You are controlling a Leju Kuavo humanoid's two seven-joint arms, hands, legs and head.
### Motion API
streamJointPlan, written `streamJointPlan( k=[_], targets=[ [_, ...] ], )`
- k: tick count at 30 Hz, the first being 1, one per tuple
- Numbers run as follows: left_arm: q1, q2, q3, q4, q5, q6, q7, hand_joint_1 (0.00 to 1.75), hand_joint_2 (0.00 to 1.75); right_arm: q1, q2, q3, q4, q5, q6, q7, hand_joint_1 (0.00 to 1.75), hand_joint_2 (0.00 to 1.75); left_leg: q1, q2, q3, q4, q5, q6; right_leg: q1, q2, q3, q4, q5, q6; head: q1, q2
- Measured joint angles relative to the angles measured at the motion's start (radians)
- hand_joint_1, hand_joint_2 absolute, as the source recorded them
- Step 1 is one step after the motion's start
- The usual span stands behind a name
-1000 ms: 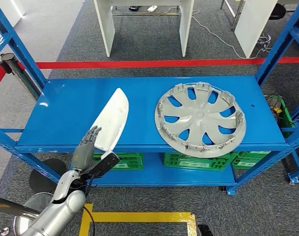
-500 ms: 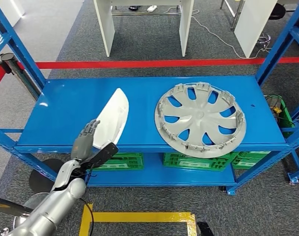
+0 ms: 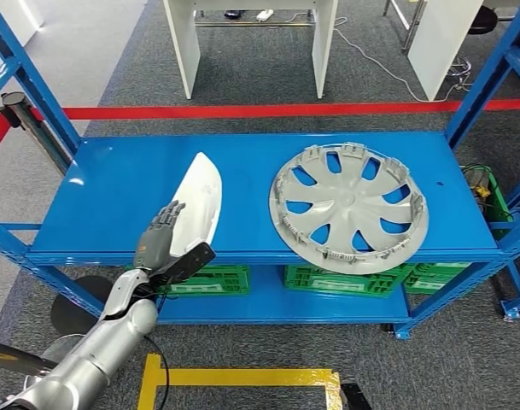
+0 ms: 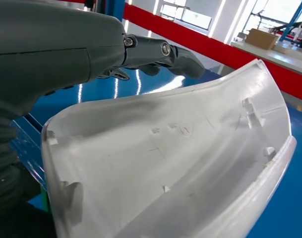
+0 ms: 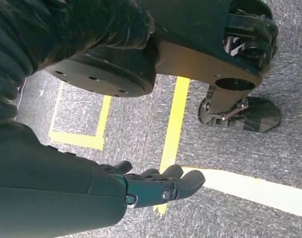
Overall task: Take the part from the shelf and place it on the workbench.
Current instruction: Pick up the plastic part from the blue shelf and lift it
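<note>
The left hand [image 3: 159,242], fingers together, lay on the white part [image 3: 197,206] left of the wheel cover [image 3: 347,207]; no writing was readable.

The right hand [image 5: 156,186] hung with fingers slightly bent, holding nothing.

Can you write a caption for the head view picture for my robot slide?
Robot's left hand reaches the white part on the blue shelf, beside a silver wheel cover.

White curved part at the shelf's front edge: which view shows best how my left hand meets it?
Left wrist view: the white curved part fills it, fingers reaching over its rim. Head view shows the left hand at its near end. Right wrist view faces the floor.
</note>
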Motion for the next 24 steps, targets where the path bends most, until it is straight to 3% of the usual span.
streamJointPlan(
  k=[24],
  targets=[
    [-0.028,-0.041,-0.003,0.087,0.034,-0.049,-0.026,0.00,1.75,-0.011,0.000,0.001,0.000,0.018,0.002,0.015,0.00,1.75,-0.001,0.000,0.000,0.001,0.002,0.001,0.000,0.000,0.000,0.000,0.002,0.002,0.000,0.000]
  ],
)
